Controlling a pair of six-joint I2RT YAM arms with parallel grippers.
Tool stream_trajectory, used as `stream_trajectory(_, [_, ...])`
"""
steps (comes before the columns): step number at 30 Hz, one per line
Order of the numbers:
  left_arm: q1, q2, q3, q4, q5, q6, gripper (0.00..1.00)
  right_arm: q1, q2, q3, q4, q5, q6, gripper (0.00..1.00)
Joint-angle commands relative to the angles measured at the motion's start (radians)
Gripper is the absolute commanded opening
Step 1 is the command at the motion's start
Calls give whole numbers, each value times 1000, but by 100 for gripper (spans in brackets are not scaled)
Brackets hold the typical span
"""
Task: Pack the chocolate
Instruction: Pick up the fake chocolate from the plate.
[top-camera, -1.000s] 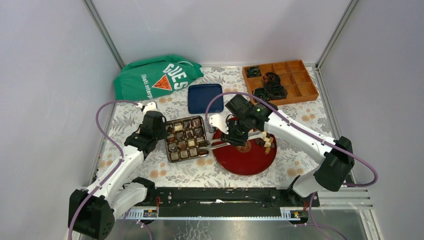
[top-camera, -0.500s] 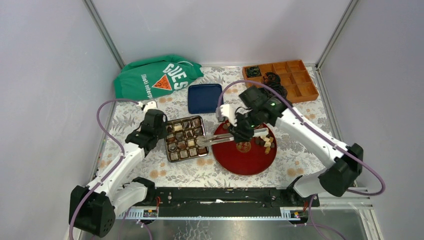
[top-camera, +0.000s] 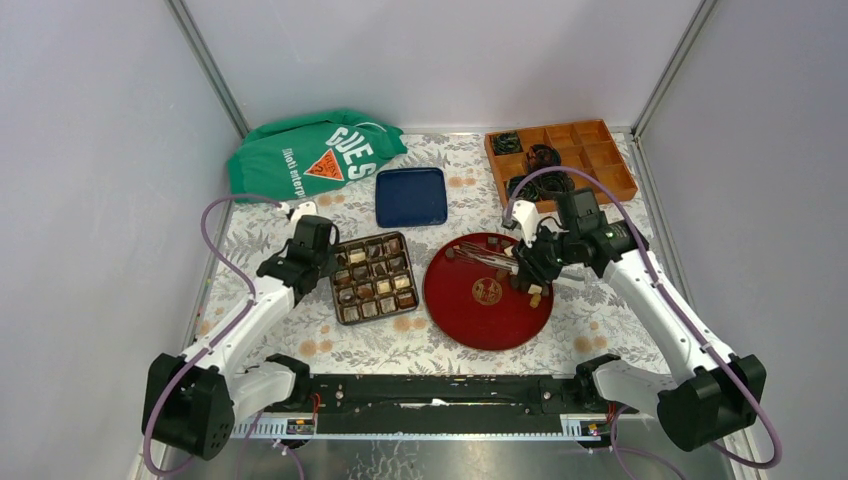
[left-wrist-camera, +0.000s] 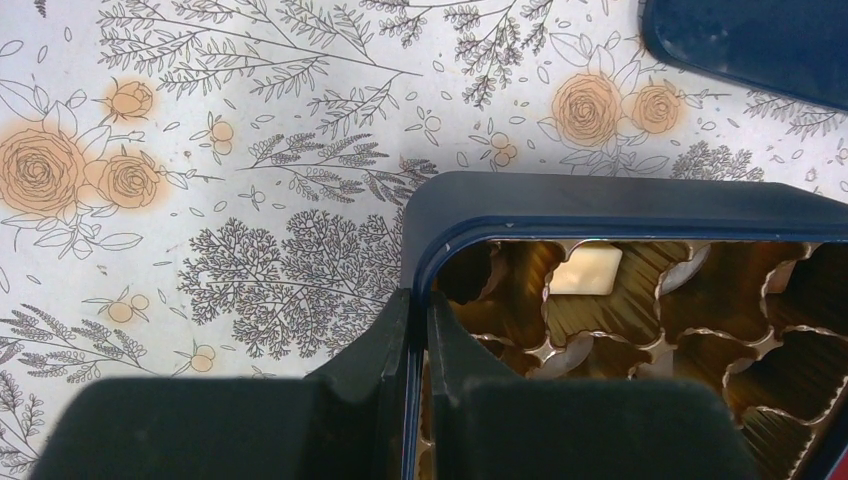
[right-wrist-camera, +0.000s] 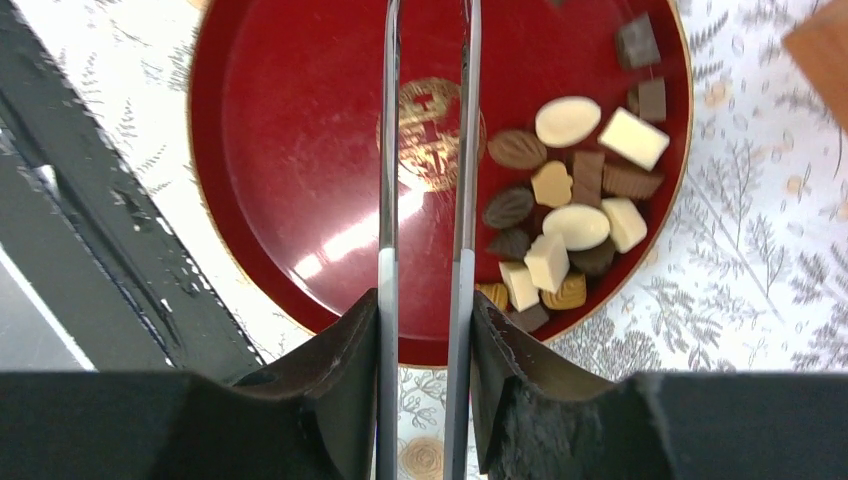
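Chocolate (right-wrist-camera: 580, 225) in dark brown, mid brown and cream-white lies as a loose cluster on the right part of the red plate (right-wrist-camera: 290, 150), with a few pieces apart near the far rim; further pieces sit in the cells of the box (left-wrist-camera: 600, 205) to the left of the plate. Each piece is judged light, rigid and smooth, liable to skid on the glossy plate and to chip under hard pressure; the advised hold is across the flat flanks of a block, or across the short width of an oval. The pieces share no common heading; in the right wrist view the two cream ovals lie roughly left to right, the blocks at mixed angles. The right gripper (right-wrist-camera: 425, 305) pinches metal tweezers (right-wrist-camera: 466, 150), whose blades stand slightly apart and run lengthwise over the plate toward the box side; whether the tips carry anything cannot be told. The left gripper (left-wrist-camera: 420, 300) pinches the box rim near a corner.
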Motion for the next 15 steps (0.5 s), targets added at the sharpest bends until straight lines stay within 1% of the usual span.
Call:
stream_trajectory(1, [-5,22,56,17,-2,-26,0,-24,-13,-41,93,109,56,40])
stream_trajectory(4, [-5,41,62,7,-2,-28,4,-27,6,-54,116,150,65,40])
stream_trajectory(7, [-4,53,64,2,-2,-28,5,-28,43,-46,128,172,71,40])
stream_trajectory(13, [-4,48,65,-1,-10,-30,8,-27,143,-1,127,164,79,41])
stream_trajectory(15, [-4,46,64,-2,-12,-31,13,-27,169,15,125,165,86,41])
